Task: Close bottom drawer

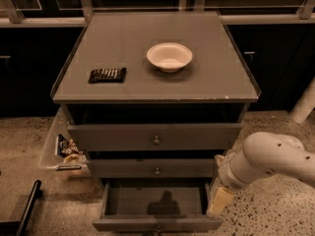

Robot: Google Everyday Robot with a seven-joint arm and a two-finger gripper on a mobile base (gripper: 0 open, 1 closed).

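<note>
The bottom drawer [157, 224] of the grey cabinet is pulled out toward me, and its inside looks empty. Its slim grey front sits at the lower edge of the view. My gripper [220, 200], pale yellow at the end of a white arm [268, 161], hangs just beside the drawer's right side wall, near the front right corner. I cannot tell whether it touches the drawer. The middle drawer [156, 168] and the top drawer [155, 137] stand a little out from the frame.
On the cabinet top [206, 90] are a white bowl [169, 57] and a flat black packet [107, 74]. A clear bin with snack packs [61, 149] sits at the cabinet's left. A black bar [27, 208] lies lower left. A white post [305, 102] stands at the right.
</note>
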